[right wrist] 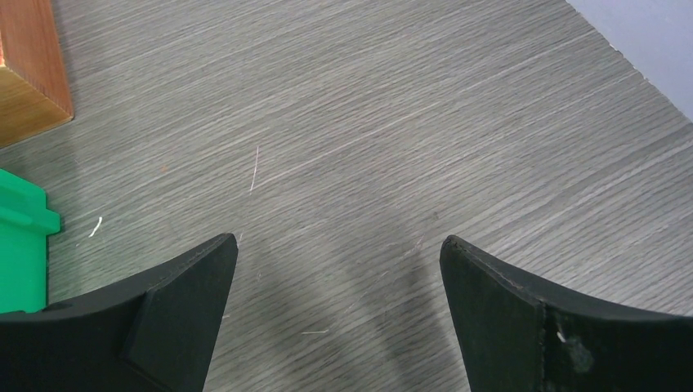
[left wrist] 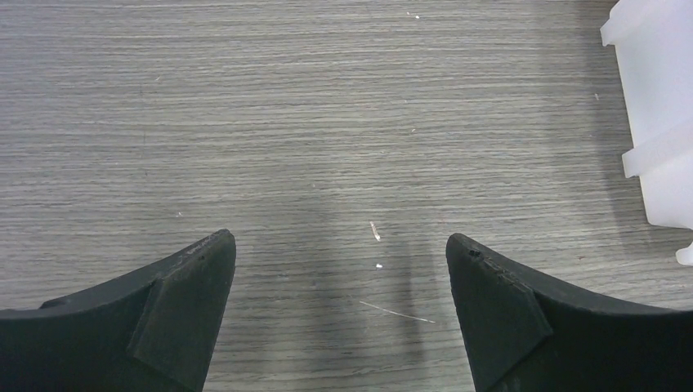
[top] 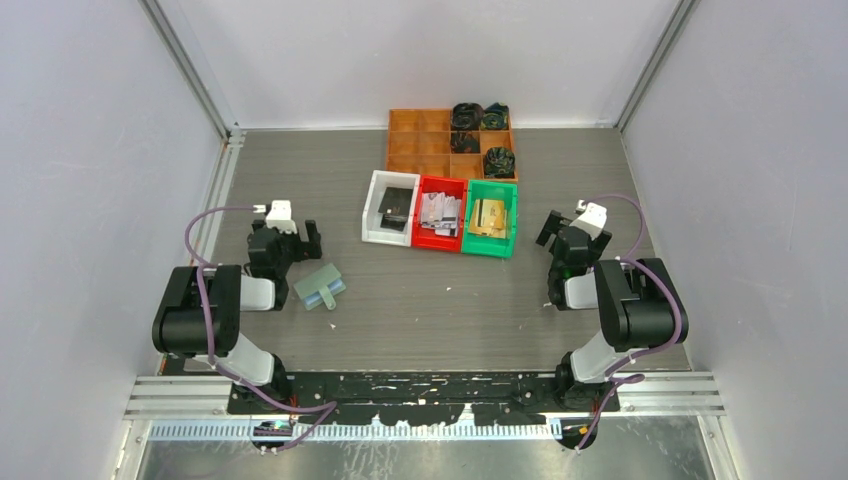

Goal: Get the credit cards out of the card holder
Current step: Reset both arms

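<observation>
Grey wood-grain table (top: 430, 330), pale walls (top: 90, 150) on three sides.

We list:
- The card holder (top: 320, 287) lies flat at 9 o'clock from the table centre, at 5 o'clock of the left jaws. We cannot make out its contents.
- The credit cards (top: 488, 217) lie in the white bin (top: 370, 226), red bin (top: 436, 243) and green bin (top: 489, 246) at 12 o'clock.
- The left jaws and right jaws stand wide apart above the table.

The wrist views cut off the bins at their edges and miss the card holder.

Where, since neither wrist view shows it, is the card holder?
Top view: the card holder lies left of centre, just right of the left gripper, nearer than the white bin.
</observation>
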`<action>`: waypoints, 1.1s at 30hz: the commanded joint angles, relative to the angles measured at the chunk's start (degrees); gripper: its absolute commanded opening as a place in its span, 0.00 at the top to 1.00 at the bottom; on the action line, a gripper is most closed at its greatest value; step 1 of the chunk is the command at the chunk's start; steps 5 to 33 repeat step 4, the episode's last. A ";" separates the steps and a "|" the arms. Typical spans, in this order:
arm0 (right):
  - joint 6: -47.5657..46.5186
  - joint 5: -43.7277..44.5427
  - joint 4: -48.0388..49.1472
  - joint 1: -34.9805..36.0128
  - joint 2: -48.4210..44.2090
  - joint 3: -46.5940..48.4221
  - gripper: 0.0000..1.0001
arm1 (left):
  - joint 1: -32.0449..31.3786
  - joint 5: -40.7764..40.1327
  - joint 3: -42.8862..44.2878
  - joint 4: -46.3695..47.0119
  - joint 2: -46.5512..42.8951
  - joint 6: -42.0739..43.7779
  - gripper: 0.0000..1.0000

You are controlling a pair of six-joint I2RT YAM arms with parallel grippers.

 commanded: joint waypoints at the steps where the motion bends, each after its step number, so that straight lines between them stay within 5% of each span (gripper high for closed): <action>1: 0.37 -0.12 2.05 0.06 -1.25 0.78 0.01 | -0.25 -0.51 1.11 2.58 -0.75 0.90 0.00; 33: 0.37 -0.16 2.20 0.06 -1.53 0.54 0.00 | -0.25 -0.52 1.11 2.58 -0.64 0.85 0.00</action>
